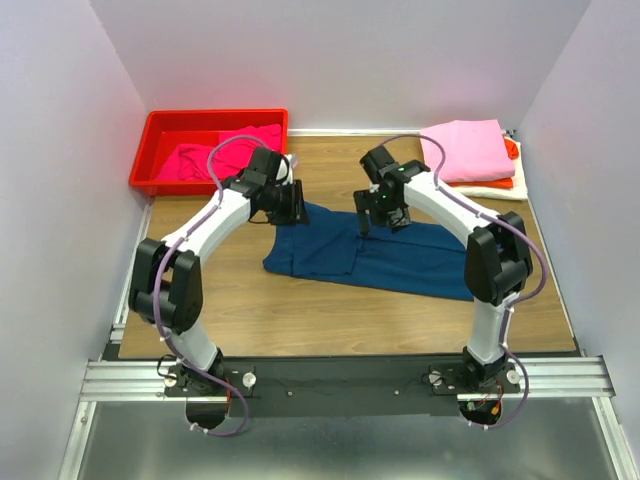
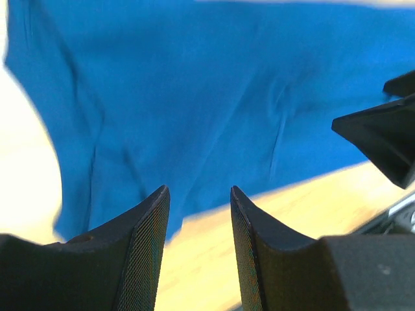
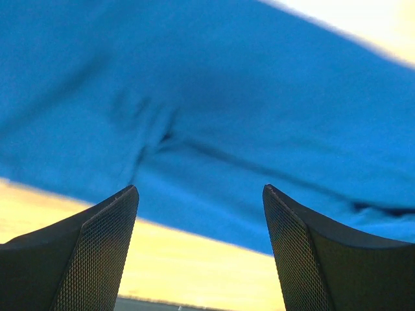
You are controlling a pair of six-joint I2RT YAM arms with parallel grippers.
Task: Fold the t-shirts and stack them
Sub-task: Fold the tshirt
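Note:
The dark navy t-shirt [image 1: 370, 255] lies partly spread on the wooden table [image 1: 300, 310], and no print shows on it. My left gripper [image 1: 290, 205] is over its far left edge, open and empty. In the left wrist view [image 2: 200, 194] the blue cloth [image 2: 207, 97] lies just beyond the fingertips. My right gripper [image 1: 385, 215] is over the shirt's far middle edge, open wide and empty. In the right wrist view [image 3: 201, 191] the cloth [image 3: 214, 116] fills the frame past the fingers. A magenta shirt [image 1: 215, 160] lies in the bin. Folded pink [image 1: 465, 148], orange [image 1: 512, 165] and cream [image 1: 495, 188] shirts are stacked at the back right.
The red plastic bin [image 1: 160, 135] stands at the back left corner. White walls close in the table on the left, back and right. The right arm's gripper shows at the right edge of the left wrist view [image 2: 382, 139].

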